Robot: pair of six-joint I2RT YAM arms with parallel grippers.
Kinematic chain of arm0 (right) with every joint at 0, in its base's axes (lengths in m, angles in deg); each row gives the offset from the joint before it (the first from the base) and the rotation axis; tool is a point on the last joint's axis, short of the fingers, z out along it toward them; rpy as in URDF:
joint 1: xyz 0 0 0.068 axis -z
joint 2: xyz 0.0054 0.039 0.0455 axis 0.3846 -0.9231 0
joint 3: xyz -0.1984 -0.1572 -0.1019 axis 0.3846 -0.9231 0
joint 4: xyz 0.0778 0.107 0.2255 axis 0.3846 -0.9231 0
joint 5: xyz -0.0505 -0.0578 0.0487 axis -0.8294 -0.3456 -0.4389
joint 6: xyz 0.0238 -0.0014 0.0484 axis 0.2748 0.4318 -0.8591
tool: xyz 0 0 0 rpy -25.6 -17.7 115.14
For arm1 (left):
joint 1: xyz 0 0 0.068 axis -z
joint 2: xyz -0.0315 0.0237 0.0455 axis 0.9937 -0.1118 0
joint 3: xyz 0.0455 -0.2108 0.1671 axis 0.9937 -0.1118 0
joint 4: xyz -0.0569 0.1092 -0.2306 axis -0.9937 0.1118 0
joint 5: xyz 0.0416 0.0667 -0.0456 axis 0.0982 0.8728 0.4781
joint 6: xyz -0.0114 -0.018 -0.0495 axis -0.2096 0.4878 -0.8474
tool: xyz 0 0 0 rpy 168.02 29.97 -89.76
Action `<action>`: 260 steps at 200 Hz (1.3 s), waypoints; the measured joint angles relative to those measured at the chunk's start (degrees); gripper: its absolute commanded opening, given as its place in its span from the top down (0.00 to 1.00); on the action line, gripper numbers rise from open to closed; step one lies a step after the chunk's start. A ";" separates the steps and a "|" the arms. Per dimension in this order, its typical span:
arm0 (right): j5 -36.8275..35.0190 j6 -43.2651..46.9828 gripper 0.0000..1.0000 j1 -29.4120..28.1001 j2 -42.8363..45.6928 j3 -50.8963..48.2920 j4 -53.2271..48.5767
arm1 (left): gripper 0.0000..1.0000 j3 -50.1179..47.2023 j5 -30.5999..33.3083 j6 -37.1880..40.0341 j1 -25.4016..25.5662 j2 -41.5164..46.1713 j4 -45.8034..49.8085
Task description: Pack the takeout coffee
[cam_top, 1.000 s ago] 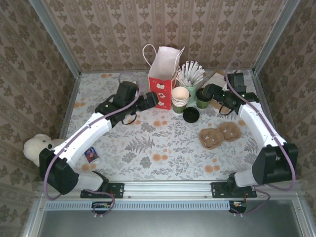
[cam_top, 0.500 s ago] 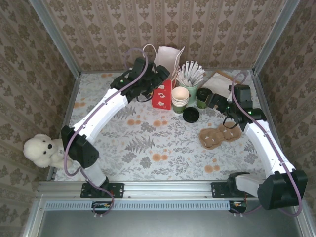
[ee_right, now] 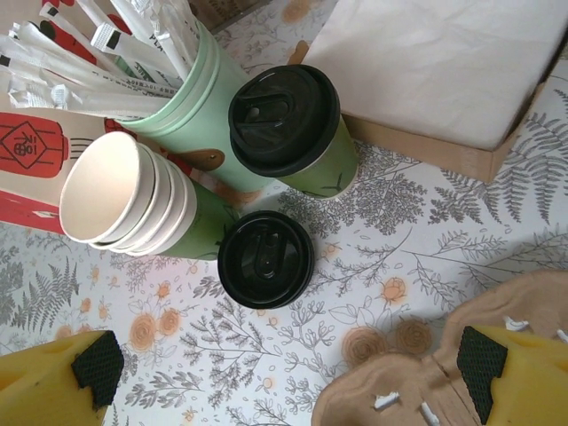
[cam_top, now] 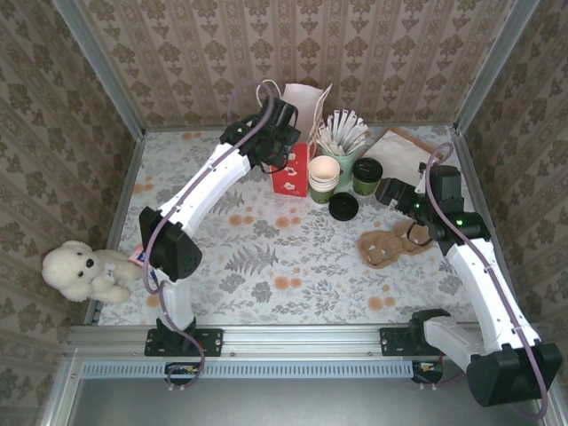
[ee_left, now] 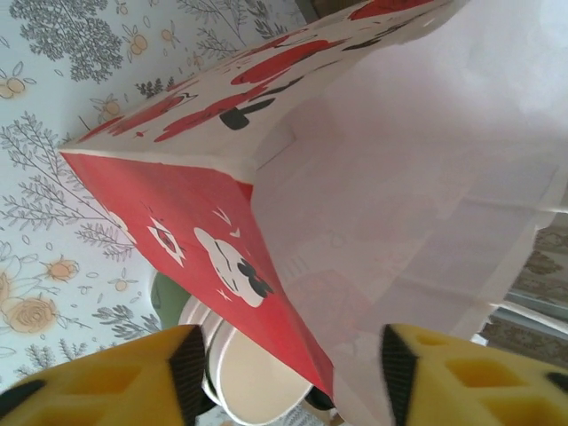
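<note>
Top external: left gripper (cam_top: 286, 124) straddling bag (cam_top: 290, 173) rim, jaws half-spread, gripping nothing. Right gripper (cam_top: 386, 191) hanging wide open, empty, near coffee (cam_top: 366, 175) standing outside bag. Step: grasping bag. Next, likely: pinching rim, then grasping coffee.

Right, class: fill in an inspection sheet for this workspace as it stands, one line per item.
Surface: floral tablecloth, flat, no spills seen.
Job's things: takeout coffee upright, lidded, beside the stick holder; paper bag upright, top open.
Clutter: stack of cups, loose black lid, cardboard carrier, teddy bear, box of white paper.
End effectors: left end effector open, astride the bag's edge; right end effector open, empty, above the table.
Cables: purple cables along both arms.
Surroundings: wallpapered walls, metal frame.
</note>
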 measured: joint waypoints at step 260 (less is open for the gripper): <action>1.51 4.46 0.00 0.00 -5.09 1.95 -8.31 | 1.00 -40.74 2.23 2.14 -8.11 41.35 4.39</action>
